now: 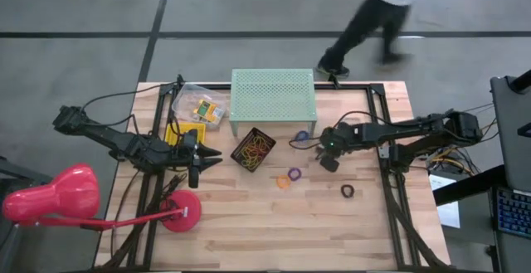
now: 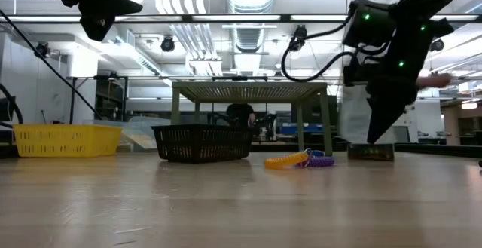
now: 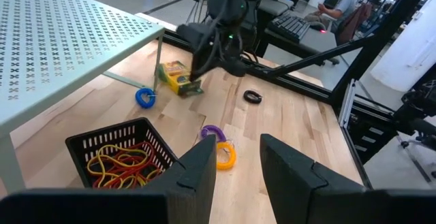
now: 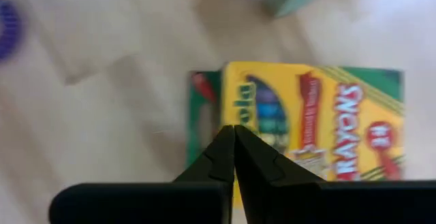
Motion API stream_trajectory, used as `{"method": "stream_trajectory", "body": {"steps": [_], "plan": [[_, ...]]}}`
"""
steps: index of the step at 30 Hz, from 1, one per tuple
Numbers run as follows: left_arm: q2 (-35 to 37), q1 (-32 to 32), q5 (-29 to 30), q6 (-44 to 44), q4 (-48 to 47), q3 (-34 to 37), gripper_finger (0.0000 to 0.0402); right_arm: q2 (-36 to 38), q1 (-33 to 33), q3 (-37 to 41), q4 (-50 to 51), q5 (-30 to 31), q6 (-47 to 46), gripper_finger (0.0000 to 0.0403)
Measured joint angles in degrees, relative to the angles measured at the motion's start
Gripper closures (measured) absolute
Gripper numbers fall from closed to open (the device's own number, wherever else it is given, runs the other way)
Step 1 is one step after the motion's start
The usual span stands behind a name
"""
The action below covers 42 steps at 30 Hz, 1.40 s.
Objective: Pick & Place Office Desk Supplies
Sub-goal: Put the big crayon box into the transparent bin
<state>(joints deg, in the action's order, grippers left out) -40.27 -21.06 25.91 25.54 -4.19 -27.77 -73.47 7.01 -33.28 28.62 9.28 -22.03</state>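
A yellow and green crayon box (image 4: 320, 122) lies flat on the wooden table, just off the mint-green stand's (image 1: 272, 95) right front leg. My right gripper (image 4: 234, 130) is shut and points steeply down over the box's end (image 2: 370, 152). A blue ring roll (image 3: 144, 97) lies beside the box. Purple (image 3: 212, 131) and orange (image 3: 226, 154) rings and a black ring (image 1: 347, 191) lie on the table's middle. A black basket (image 1: 253, 148) holds red and yellow rubber bands. My left gripper (image 3: 238, 142) hovers open left of the basket, holding nothing. My right gripper has its shut fingertips (image 4: 228, 146) right at the crayon box's top face, near one short end, coming from above and slanting down. Whether they touch the box or stand just off it cannot be told. The box lies flat on the table.
A clear bin with small yellow boxes (image 1: 199, 107) and a yellow basket (image 1: 184, 134) sit at the far left. The pink desk lamp (image 1: 58, 197) stands at the near left, its base (image 1: 181, 213) on the table. A person (image 1: 373, 16) walks beyond the far edge.
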Motion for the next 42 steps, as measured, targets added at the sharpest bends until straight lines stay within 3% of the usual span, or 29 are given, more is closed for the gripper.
{"method": "stream_trajectory", "body": {"steps": [15, 20, 23, 28, 42], "plan": [[0.02, 0.00, 0.00, 0.07, 0.09, 0.00, 0.0283, -0.83, -20.53, -4.15, -0.33, -2.32, -20.79, 0.0394], [0.02, 0.00, 0.00, 0.15, 0.08, 0.00, 0.0283, -0.83, -25.85, -9.40, 3.35, 7.35, -17.75, 0.0394], [0.02, 0.00, 0.00, 0.20, 0.07, 0.00, 0.0283, -0.83, -26.54, -11.32, 7.08, 13.76, -17.68, 0.0394], [0.02, 0.00, 0.00, 0.20, 0.07, 0.00, 0.0283, -0.83, -26.31, -11.50, 8.80, 19.22, -17.56, 0.0394], [0.02, 0.04, 0.00, 0.13, 0.02, 0.00, 0.0283, -0.90, -21.34, -7.27, 11.64, 19.10, -21.46, 0.0394]]}}
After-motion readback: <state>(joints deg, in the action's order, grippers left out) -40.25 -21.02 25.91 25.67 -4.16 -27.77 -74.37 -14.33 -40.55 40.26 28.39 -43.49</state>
